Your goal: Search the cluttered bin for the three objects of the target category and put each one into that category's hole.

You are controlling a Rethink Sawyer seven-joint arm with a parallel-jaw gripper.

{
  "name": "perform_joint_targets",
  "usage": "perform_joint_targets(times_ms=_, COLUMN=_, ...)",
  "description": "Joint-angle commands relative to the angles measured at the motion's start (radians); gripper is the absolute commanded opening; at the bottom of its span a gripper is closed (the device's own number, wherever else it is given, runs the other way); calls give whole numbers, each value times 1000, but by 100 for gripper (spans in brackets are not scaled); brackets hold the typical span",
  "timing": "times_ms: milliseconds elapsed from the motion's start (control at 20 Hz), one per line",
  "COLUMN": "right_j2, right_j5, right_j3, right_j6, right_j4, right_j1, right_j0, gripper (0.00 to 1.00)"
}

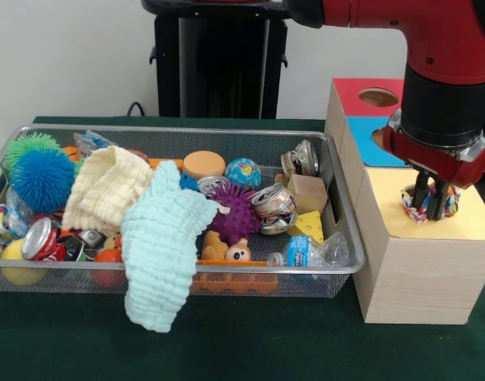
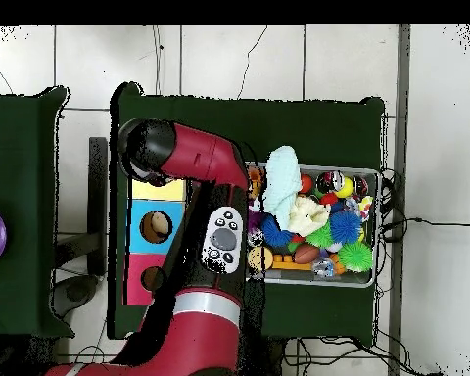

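Three boxes: we see a yellow-topped box nearest the camera in the front view, with a blue-topped box and a red-topped box behind it, all just right of the bin.
Gripper: it hangs over the yellow top, its dark fingers closed around a crumpled multicoloured wrapper.
Hole: we cannot see the yellow-topped box's hole; the wrapper and gripper sit where it would show, and the arm covers that box in the overhead view.
Bin: the wire-mesh basket lies on the green table, crowded with clutter.
Contents: a pale green cloth drapes over the near rim; we also note a cream cloth, a blue spiky ball, a purple spiky ball and crushed cans.
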Motion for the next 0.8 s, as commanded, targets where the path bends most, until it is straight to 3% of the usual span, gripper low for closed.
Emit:
perform_joint_targets(times_ms=50, right_j2=180, right_j5=-246, right_j3=-4, right_j6=20, right_j4=-16, right_j1=214, right_j0=-38, gripper=0)
perform_joint_targets(times_ms=350, right_j2=181, right_j5=-202, right_j3=52, right_j6=33, right_j4=-4, right_j1=168, right_j0=-32, gripper=0)
perform_joint_targets(times_ms=800, right_j2=287, right_j5=-369, right_j3=173, right_j6=-58, right_j4=-18, right_j1=156, right_j0=-85, gripper=0)
